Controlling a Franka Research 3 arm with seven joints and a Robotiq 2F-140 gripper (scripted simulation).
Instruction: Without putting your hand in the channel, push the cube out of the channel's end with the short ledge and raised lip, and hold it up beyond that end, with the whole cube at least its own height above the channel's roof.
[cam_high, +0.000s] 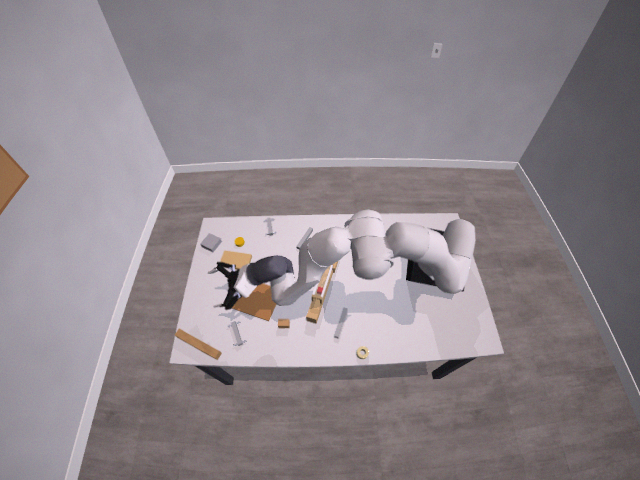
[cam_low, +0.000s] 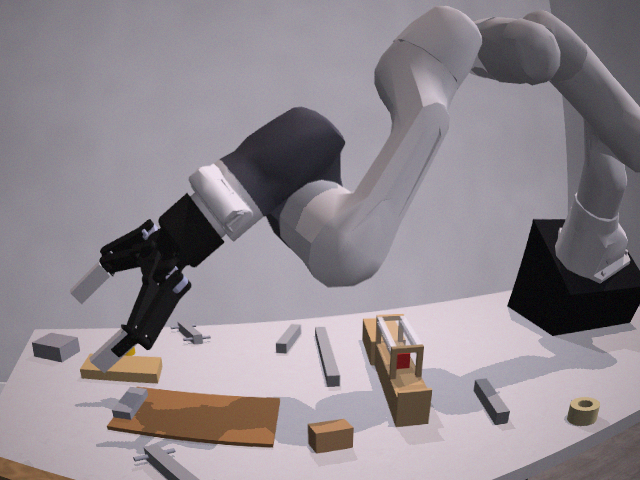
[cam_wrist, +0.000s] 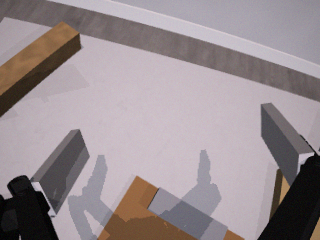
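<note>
Gripper (cam_low: 98, 320) spread wide, holding nothing, over cluttered white table (cam_low: 542, 361); grey walls, wood-plank floor (cam_high: 320, 423).

Soft, even light is filling the room — nothing is looking very bright or very dark. The arm (cam_low: 361, 217) is throwing a big grey shadow across the white table (cam_high: 465, 330), so light is coming from above. No glare is showing. The top view is bending the walls (cam_high: 77, 155) outward at the edges, and every picture is looking a little fuzzy — edges are blurring.
</note>
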